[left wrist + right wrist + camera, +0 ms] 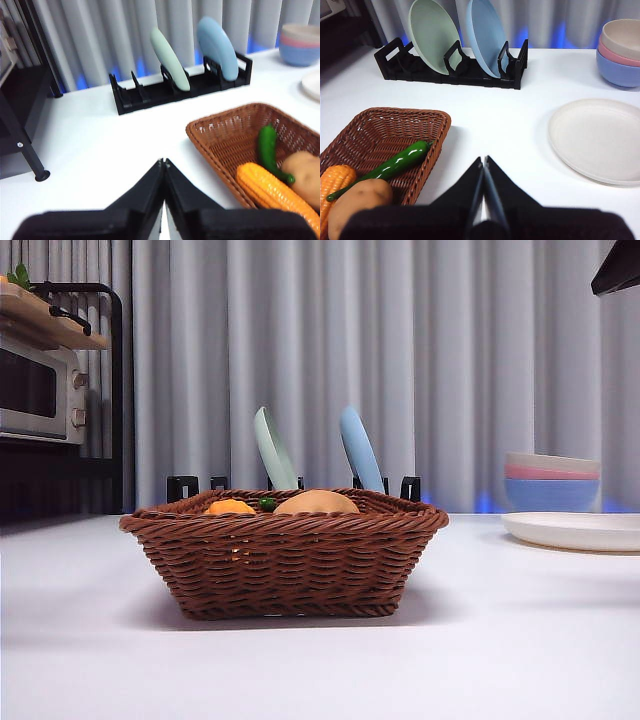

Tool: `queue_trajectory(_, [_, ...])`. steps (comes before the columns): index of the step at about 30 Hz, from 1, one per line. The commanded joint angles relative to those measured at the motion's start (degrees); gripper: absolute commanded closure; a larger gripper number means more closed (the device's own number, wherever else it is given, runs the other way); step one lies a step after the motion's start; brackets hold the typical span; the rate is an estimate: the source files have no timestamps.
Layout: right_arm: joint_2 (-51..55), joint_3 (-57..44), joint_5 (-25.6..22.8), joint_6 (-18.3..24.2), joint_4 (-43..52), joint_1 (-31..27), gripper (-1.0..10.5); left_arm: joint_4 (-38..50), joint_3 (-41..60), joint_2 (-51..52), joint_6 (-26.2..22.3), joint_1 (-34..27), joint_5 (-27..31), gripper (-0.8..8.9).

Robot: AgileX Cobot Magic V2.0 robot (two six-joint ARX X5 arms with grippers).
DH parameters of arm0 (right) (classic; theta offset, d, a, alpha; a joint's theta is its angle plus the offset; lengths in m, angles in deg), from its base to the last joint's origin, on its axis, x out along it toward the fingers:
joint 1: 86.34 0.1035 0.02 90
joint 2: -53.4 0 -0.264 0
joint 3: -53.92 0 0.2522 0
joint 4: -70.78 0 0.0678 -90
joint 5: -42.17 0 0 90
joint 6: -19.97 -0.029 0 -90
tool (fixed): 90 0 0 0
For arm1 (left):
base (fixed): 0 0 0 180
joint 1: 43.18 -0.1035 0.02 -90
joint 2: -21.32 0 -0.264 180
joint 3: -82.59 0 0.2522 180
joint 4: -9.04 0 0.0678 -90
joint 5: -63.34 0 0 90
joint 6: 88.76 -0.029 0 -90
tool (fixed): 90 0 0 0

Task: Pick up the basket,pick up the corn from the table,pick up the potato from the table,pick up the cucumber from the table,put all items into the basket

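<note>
Table: the table [520, 640] is flat, white and plain.
Room: long grey curtains [420, 360] hang behind it. At 9 o'clock in the front view a small oven [40, 390] sits on a black shelf.
Rack: a black plate rack [450, 70] stands at the back with a pale green plate [432, 35] and a blue plate [487, 35] upright in it.
Dishes: at 3 o'clock in the front view a flat white plate [575, 530] lies on the table, with a stack of bowls [552, 480] behind it.
Basket: the basket [285, 555] is brown and woven and sits on the table in the middle.
Inside the basket: the corn [270, 190], the cucumber [267, 150] and the potato [305, 175] all lie in it. The cucumber lies between the corn and the potato, and may be touching both, but that is hard to see.
Left gripper: the left gripper [164, 162] has its jaws pressed together and holds nothing. It is above the bare table, just beside the basket, apart from it.
Right gripper: the right gripper [483, 160] also has its jaws pressed together with nothing in them. It is over the table between the basket and the flat white plate.
Front view: only a black tip [618, 268] shows at 2 o'clock.
</note>
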Motion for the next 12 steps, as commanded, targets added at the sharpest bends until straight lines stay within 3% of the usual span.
queue_trajectory(1, [0.0,-0.15,0.04,-0.57,0.33,0.02,9.6,0.02,1.86,1.18,-1.07,-1.09,-2.03,8.15])
queue_trajectory(6, [0.0,-0.15,0.04,-0.57,-0.04,0.02,9.6,2.97,9.05,7.1,-1.29,-9.62,-11.37,8.15])
queue_trajectory(12, [0.0,-0.15,0.07,-0.57,-1.05,0.04,9.6,8.83,18.75,14.14,-2.14,-22.71,-16.68,8.15])
